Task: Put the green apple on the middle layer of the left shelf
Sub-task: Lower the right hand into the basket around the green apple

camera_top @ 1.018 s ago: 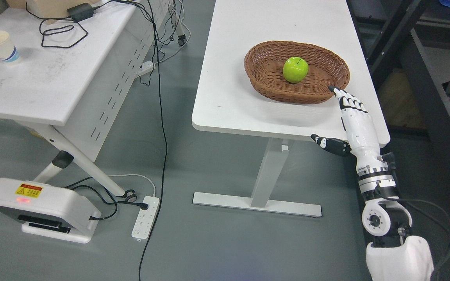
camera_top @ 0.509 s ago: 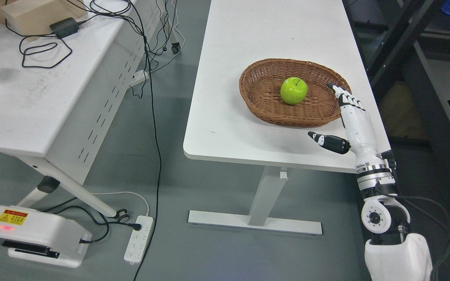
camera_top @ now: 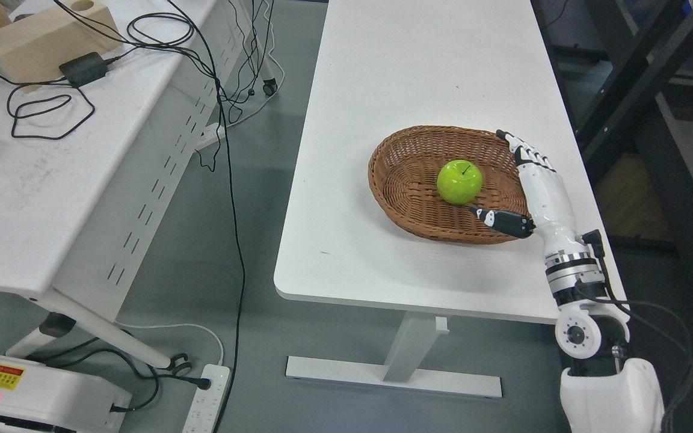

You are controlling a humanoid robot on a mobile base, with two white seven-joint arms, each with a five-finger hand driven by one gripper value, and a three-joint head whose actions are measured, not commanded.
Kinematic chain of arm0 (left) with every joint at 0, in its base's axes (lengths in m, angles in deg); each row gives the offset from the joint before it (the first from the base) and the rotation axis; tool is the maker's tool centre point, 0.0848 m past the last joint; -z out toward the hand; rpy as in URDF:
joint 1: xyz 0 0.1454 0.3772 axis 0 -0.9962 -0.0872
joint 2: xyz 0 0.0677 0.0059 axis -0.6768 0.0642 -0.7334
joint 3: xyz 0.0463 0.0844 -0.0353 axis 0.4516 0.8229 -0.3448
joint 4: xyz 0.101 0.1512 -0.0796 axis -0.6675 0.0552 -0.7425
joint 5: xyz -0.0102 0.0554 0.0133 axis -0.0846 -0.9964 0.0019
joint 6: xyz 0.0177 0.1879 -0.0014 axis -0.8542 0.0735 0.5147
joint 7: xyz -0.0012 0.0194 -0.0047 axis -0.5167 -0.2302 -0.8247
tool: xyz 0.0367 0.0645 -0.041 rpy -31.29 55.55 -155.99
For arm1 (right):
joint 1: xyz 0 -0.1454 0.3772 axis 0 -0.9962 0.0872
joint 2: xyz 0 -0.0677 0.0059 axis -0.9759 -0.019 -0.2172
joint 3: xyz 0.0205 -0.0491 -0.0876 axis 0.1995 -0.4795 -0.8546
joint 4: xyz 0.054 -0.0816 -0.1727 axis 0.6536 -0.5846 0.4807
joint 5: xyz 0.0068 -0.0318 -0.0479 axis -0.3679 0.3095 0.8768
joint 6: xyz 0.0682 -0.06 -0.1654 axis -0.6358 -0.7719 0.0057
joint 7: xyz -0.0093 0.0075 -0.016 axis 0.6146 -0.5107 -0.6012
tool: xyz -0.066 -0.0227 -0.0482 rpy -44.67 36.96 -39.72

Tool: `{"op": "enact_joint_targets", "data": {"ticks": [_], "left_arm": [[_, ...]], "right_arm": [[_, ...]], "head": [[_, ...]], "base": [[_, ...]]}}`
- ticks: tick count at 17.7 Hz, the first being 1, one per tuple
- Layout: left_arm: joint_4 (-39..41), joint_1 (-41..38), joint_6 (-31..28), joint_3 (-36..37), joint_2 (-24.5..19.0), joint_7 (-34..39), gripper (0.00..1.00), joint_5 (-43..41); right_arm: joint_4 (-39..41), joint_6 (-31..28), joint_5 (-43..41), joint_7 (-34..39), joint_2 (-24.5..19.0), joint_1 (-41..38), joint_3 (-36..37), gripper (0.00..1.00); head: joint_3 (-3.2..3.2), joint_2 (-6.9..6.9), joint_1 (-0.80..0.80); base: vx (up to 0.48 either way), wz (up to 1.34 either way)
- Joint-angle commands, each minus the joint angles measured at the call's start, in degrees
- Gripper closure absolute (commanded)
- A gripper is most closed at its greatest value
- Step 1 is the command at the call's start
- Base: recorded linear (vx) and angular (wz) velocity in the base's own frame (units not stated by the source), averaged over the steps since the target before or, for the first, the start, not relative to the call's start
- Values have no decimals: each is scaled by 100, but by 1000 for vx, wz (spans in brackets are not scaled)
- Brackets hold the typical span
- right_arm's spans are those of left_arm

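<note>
- The green apple (camera_top: 459,181) sits mid-basket (camera_top: 400,198), toward the middle of the surface (camera_top: 394,90)'s near edge.
- The right hand (camera_top: 533,186), fingers spread and empty, hangs over the basket's right rim, thumb near the apple, apparently for a side grasp.

Green apple (camera_top: 459,181); brown woven basket (camera_top: 406,180)

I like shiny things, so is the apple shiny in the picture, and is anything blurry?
Head view: the green apple shows small pale glare spots on top; the white table looks bright and evenly lit, with soft shadows beside the basket; the right robot hand looks sharp, nothing obviously blurry.
</note>
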Motion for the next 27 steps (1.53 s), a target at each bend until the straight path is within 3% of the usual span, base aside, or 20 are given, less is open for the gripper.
{"op": "enact_joint_targets", "data": {"ticks": [1, 8, 18, 20, 27], "left_arm": [[0, 123, 1, 0, -100, -3, 0, -1], [0, 123, 1, 0, -100, -3, 0, -1], [0, 123, 1, 0, -100, -3, 0, 8], [0, 123, 1, 0, -100, -3, 0, -1], [0, 123, 1, 0, -100, -3, 0, -1]], "right_arm": [[-19, 26, 114, 24, 4, -32, -530, 2], [-757, 70, 571, 252, 13, 336, -1128, 1], [-1802, 255, 739, 296, 373, 767, -1226, 1], [-1874, 255, 712, 296, 627, 785, -1199, 1], [-1883, 272, 695, 270, 857, 601, -1182, 2]], "head": [[0, 0, 0], [0, 0, 0], [0, 0, 0], [0, 0, 0], [0, 0, 0]], "base": [[187, 2], [147, 2], [64, -1], [0, 0], [0, 0]]}}
